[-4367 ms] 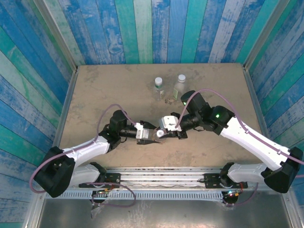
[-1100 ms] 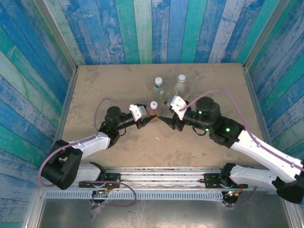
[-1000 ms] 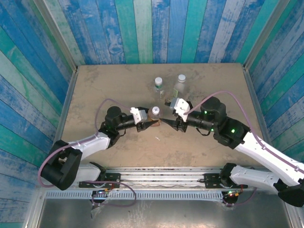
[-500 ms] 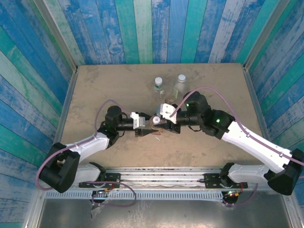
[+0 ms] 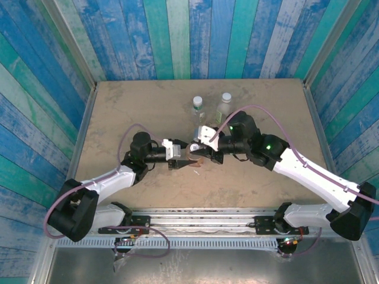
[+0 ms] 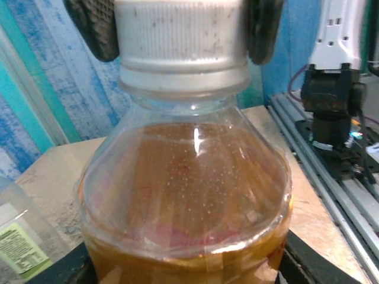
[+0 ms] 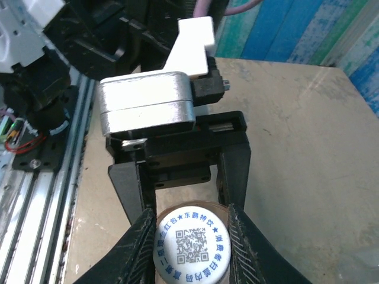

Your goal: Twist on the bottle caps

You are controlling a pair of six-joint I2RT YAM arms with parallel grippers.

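The amber bottle [image 5: 190, 156] is held above mid-table, and its body takes up most of the left wrist view [image 6: 183, 195]. My left gripper [image 5: 185, 155] is shut on its lower body; its black jaws flank the bottle's sides in the right wrist view. A white bottle cap [image 7: 192, 248] with a printed code sits on the neck [image 6: 180, 41]. My right gripper [image 7: 190, 251] is shut on this cap from above, its ribbed fingers [image 6: 95, 29] pressed against both sides. Two clear bottles, a short one [image 5: 198, 110] and a taller one [image 5: 224, 107], stand capped behind.
Blue and green plank walls enclose the tan table [image 5: 130, 112] at the back and sides. A metal rail [image 5: 201, 216] with both arm bases runs along the near edge. The short bottle's green label [image 6: 23, 248] shows close on the left of the amber bottle.
My right gripper has moved left over the amber bottle and closed its fingers on the cap. The left gripper has shifted the bottle slightly toward the near side.
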